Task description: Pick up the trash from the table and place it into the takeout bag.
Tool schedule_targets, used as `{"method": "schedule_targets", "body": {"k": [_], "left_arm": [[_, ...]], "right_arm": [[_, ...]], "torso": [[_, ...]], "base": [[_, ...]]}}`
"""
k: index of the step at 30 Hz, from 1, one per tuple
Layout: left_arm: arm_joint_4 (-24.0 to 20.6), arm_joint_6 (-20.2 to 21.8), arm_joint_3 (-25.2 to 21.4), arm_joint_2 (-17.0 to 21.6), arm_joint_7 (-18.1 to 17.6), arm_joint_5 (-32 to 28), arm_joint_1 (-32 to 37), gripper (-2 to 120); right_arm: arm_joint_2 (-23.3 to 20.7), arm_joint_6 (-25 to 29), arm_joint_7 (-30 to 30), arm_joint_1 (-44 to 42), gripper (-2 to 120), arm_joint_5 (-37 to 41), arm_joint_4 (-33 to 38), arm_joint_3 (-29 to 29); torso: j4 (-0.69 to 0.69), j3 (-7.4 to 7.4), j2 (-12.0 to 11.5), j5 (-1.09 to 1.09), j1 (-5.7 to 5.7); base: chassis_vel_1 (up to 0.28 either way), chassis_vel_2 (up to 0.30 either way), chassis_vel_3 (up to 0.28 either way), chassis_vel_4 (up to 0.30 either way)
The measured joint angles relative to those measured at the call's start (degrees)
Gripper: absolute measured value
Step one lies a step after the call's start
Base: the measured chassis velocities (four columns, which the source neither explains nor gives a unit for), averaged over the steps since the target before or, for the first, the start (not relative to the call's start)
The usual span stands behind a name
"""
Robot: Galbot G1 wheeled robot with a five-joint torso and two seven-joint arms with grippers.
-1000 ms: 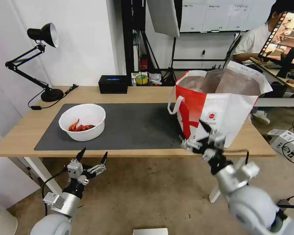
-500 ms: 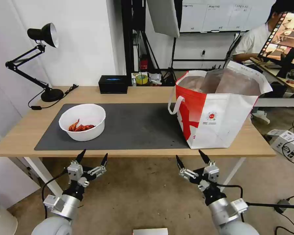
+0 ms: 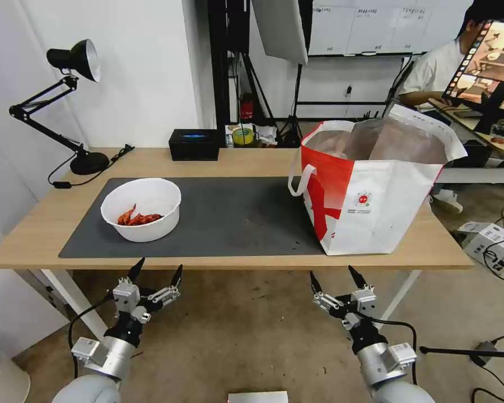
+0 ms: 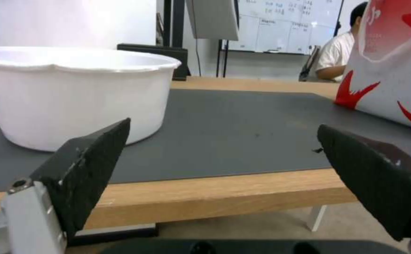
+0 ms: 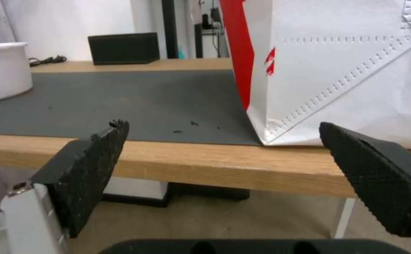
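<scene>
both grippers are held in front of the table (image 3: 252,159), fingers spread wide and holding nothing: left gripper (image 3: 155,273) on the bowl side, right gripper (image 3: 336,277) on the bag side. white bowl (image 3: 141,209) with red shells (image 3: 137,218) sits on the left part of the grey mat (image 3: 235,215). takeout bag (image 3: 375,190) stands upright and open at the mat's right end, well apart from the bowl.

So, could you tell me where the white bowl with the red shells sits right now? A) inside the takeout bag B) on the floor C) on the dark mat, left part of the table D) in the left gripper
C: the bowl rests on the mat, apart from the bag.
</scene>
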Motion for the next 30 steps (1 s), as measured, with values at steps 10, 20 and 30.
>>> {"method": "schedule_targets", "body": {"k": [10,20,30], "left_arm": [[-0.18,1.36,-2.46,3.18,-0.35,-4.35,-2.71,100],[1.00,6.43,-5.47,16.75,-4.02,-15.16,-10.79,100],[6.72,12.79,0.32,28.33,-9.66,-19.62,-22.42,100]], "right_arm": [[-0.09,-0.10,0.03,0.05,100,0.09,0.09,-0.04],[-0.12,-0.15,0.03,0.09,100,0.16,0.15,-0.04],[-0.15,-0.19,0.02,0.11,100,0.20,0.19,-0.05]], "torso": [[0.00,0.00,0.00,-0.02,0.00],[0.00,0.01,0.00,0.00,0.00],[0.01,0.01,0.00,-0.01,0.00]], "base": [[0.000,0.000,0.000,0.000],[0.000,0.000,0.000,0.000],[0.000,0.000,0.000,0.000]]}}
